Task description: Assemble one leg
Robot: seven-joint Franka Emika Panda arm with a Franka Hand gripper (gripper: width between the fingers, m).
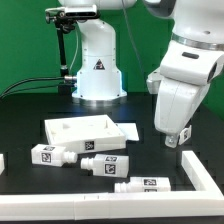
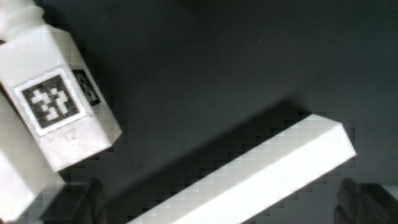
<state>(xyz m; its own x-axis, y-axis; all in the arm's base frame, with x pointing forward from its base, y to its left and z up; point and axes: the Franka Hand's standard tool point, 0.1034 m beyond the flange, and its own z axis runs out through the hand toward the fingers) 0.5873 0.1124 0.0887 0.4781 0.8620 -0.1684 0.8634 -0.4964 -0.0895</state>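
I have a matte black table top [image 1: 30,115] carrying everything. A large flat white rimmed plastic panel [image 1: 85,128] lies near its middle. In front of it, three short stubby white plastic pegs with black-and-white tag stickers lie on their sides, apart from one another: the first leg [image 1: 48,155] toward the exterior view's left, the second leg [image 1: 103,165] just before the panel, and the third leg [image 1: 140,185] nearest the camera. A long white square-edged bar [image 1: 200,172] lies toward the exterior view's right. The white robot pedestal [image 1: 97,75] stands at the back.

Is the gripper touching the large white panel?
Apart. In the exterior view, a strip of bare black table shows between the gripper and the panel.
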